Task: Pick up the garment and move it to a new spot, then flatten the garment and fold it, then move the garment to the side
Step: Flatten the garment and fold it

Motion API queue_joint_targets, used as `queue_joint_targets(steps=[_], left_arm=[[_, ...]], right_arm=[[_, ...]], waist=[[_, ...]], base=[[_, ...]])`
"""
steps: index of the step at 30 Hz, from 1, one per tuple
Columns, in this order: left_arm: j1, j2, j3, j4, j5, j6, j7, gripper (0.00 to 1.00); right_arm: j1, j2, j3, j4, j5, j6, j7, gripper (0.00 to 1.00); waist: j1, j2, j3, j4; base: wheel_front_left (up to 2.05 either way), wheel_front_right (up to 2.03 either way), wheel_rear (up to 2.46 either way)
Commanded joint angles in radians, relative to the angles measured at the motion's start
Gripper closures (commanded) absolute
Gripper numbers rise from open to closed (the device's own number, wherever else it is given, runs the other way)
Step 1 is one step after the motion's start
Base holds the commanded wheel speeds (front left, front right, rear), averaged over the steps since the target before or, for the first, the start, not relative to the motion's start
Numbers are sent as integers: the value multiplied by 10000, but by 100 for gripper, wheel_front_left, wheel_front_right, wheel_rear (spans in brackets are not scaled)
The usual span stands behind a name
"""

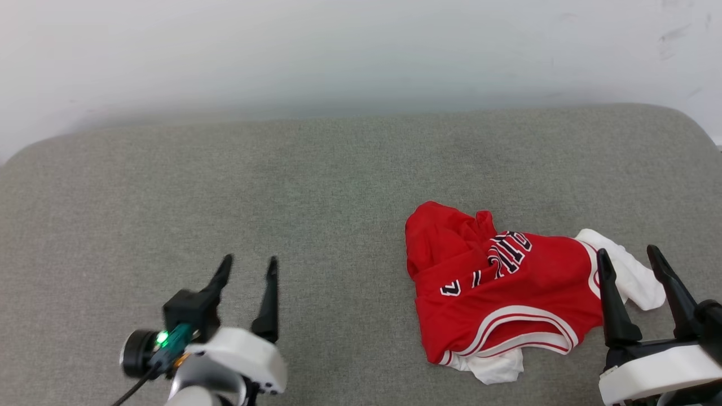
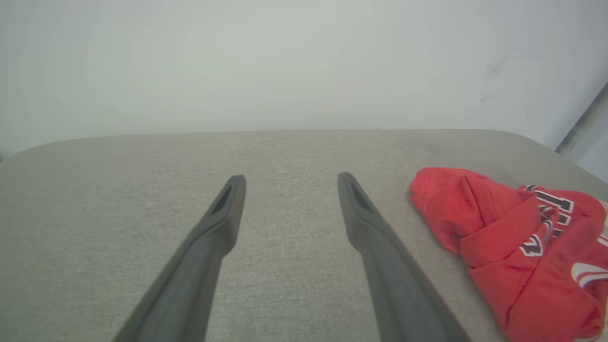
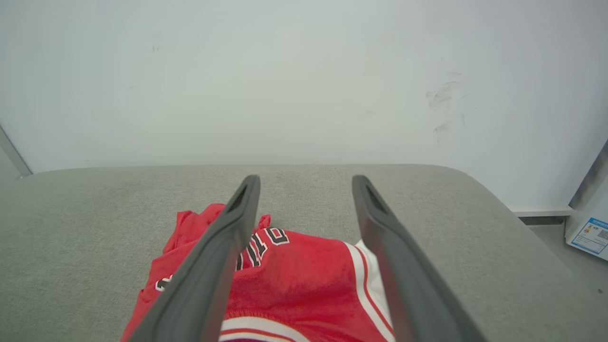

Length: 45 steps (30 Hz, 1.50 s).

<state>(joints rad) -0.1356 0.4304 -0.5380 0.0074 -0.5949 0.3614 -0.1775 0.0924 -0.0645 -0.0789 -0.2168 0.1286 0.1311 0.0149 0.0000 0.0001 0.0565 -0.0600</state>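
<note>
Lying crumpled at the lower right of the head view, the shirt shows red cloth, a white sleeve to its right and another white patch under its near edge. The grey cushion beneath it is bare across the centre and left. Its far edge meets a pale wall, and its corners are rounded at the upper left and upper right. The left gripper sits at the lower left, well apart from the shirt, fingers spread and holding nothing, with a green light glowing on its wrist. The right gripper stands at the lower right, fingers also spread, its tips over the white sleeve; whether they touch it cannot be told. Dark, white-edged letters on the shirt are creased and cannot be read whole.

From the left wrist view, the two spread fingers point across open cushion, and the shirt lies at the right edge of the frame.

From the right wrist view, the spread fingers straddle the shirt, the left one crossing the lettering. Grey scuffs mark the wall at the upper right. A white and blue label shows at the right edge, off the cushion, its print too small to read.
</note>
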Motion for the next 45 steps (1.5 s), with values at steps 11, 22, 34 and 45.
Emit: queue_joint_targets(steps=[11, 22, 34, 45], left_arm=[[-2491, -795, -2844, 71, 724, -1649, 3446, 0], [-3639, -1468, -4744, 1501, 915, -3154, 5588, 0], [-4018, -1407, -4177, 2075, 704, -2941, 5014, 100], [-4010, 1216, -2545, -393, 1544, -1210, 4829, 100]], right_arm=[[-187, 135, 282, -1114, -135, -7, 312, 0], [-775, 158, 431, -775, 318, -7, -34, 0], [-805, 160, 318, -451, 615, -5, -182, 0], [-508, 156, 170, -347, 803, -5, -100, 0]], waist=[[0, -1, 1110, -181], [0, -1, 2066, -523], [0, -1, 1858, -493], [0, -1, 1404, 151]], base=[[0, 0, 0], [0, 0, 0], [0, 0, 0], [0, 0, 0]])
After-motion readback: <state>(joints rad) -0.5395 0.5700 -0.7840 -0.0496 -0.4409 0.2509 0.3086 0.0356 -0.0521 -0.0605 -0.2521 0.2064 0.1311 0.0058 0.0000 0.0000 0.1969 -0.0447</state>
